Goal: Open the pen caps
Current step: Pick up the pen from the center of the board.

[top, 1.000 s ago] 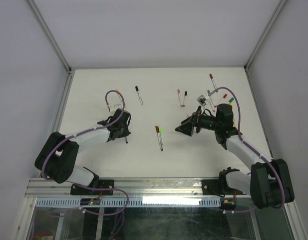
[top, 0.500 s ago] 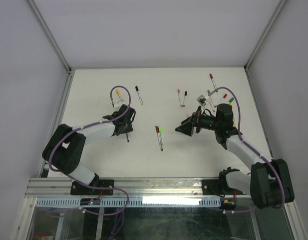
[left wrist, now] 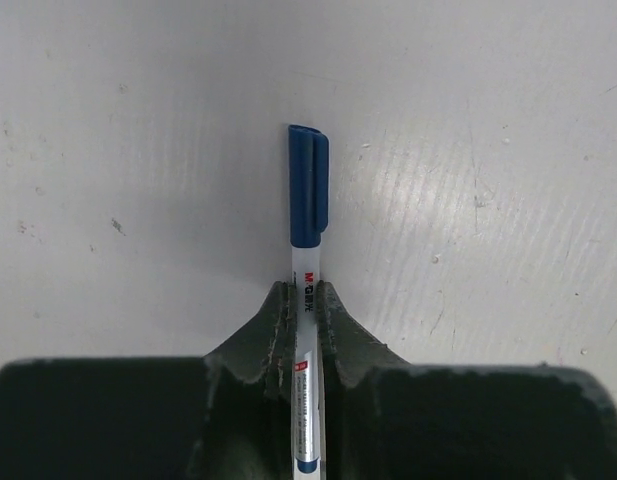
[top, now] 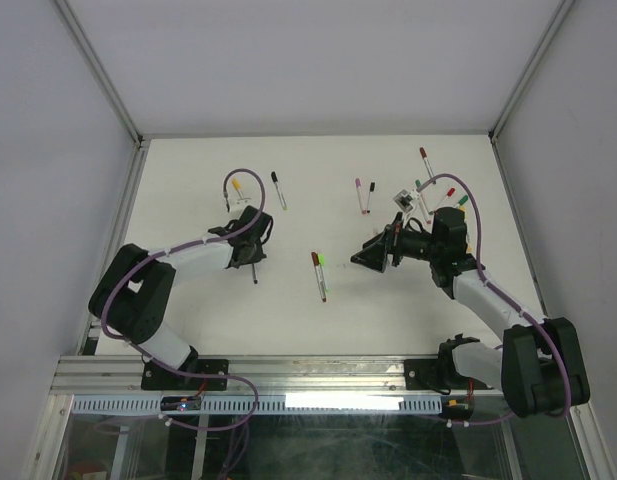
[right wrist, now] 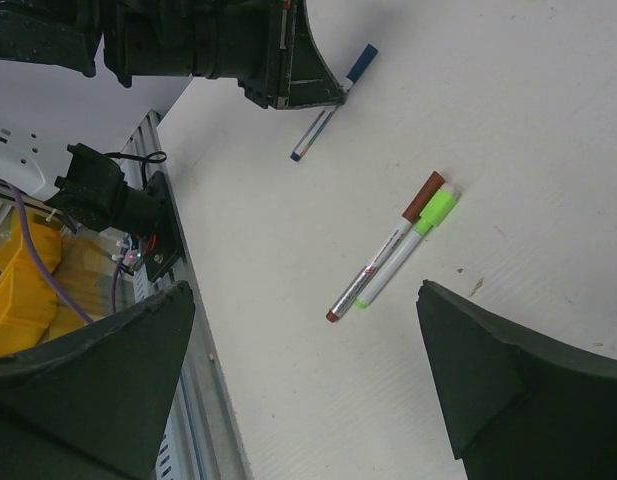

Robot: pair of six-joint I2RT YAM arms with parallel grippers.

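Note:
My left gripper (left wrist: 305, 296) is shut on the grey-white barrel of a pen (left wrist: 305, 285) lying on the white table. The pen's blue cap (left wrist: 308, 185) is on and sticks out past the fingertips. From above, this gripper (top: 250, 252) sits left of centre, with the pen (top: 254, 274) poking out beneath it. My right gripper (top: 372, 257) hovers wide open, right of centre, with nothing in it. Its wrist view shows two capped pens side by side, one with a brown cap (right wrist: 424, 195) and one with a green cap (right wrist: 439, 210). They lie beyond its fingers (right wrist: 98, 370).
More capped pens lie further back: a yellow one (top: 235, 187), a black one (top: 277, 188) and a pink and black pair (top: 364, 195). A cluster of several pens (top: 433, 190) lies by my right wrist camera (top: 402, 198). Walls enclose the table on the left, right and back.
My left gripper has shifted slightly towards the back. The right arm has not moved.

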